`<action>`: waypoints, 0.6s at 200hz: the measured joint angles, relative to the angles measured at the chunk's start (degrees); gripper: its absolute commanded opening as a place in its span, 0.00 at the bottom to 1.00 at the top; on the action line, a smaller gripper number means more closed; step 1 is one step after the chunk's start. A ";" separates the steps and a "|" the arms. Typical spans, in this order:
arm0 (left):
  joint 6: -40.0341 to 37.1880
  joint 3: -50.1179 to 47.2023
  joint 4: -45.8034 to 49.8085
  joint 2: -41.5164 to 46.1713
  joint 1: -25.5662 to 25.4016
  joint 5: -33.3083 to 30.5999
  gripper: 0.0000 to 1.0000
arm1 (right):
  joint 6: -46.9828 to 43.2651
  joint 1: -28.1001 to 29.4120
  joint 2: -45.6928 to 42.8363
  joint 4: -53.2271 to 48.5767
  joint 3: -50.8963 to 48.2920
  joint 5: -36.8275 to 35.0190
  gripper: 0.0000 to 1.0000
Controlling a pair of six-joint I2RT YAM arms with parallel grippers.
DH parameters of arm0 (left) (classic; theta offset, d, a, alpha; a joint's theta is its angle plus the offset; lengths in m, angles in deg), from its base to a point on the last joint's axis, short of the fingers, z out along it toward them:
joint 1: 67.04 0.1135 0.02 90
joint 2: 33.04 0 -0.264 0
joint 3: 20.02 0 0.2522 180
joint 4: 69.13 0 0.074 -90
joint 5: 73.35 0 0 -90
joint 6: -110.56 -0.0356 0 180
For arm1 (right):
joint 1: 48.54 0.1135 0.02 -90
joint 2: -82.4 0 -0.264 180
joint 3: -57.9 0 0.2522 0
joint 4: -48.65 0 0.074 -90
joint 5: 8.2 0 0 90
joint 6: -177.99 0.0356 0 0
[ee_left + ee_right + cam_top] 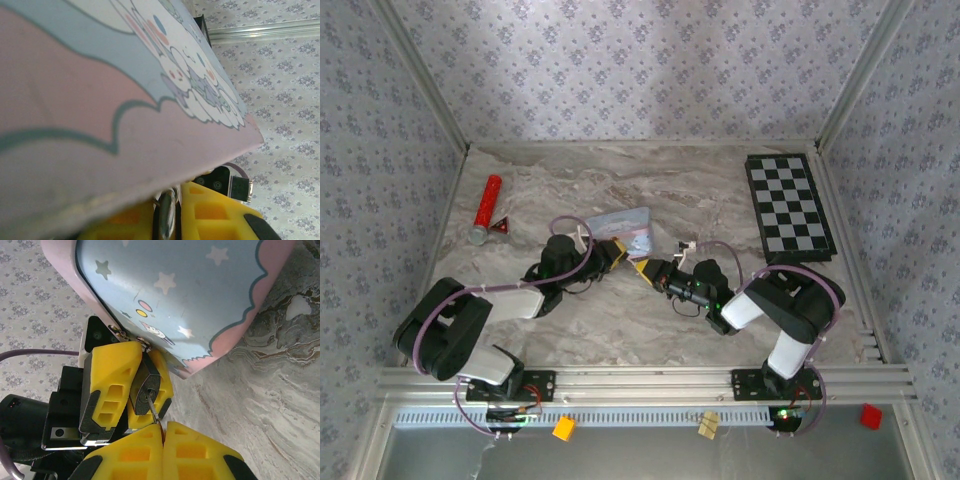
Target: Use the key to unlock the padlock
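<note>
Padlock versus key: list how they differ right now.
The padlock is a dark squarish block; the key is a thin sliver, much smaller. The padlock is held by the left gripper; the key is pinched by the right gripper. Both are metal, and the key's tip meets the padlock.

The padlock and key are held up just before the tin; the cylinder is lying well to its left, the board to its right.
</note>
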 measured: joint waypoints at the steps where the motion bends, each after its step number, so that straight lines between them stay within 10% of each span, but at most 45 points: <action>1: 0.00 0.00 -0.02 0.00 0.00 -0.02 0.00 | 0.00 0.02 0.00 -0.02 0.00 0.00 0.00; 120: 0.02 -0.31 -2.19 -0.46 -1.49 -2.84 0.00 | 2.56 0.04 0.00 -0.13 0.11 -0.70 0.00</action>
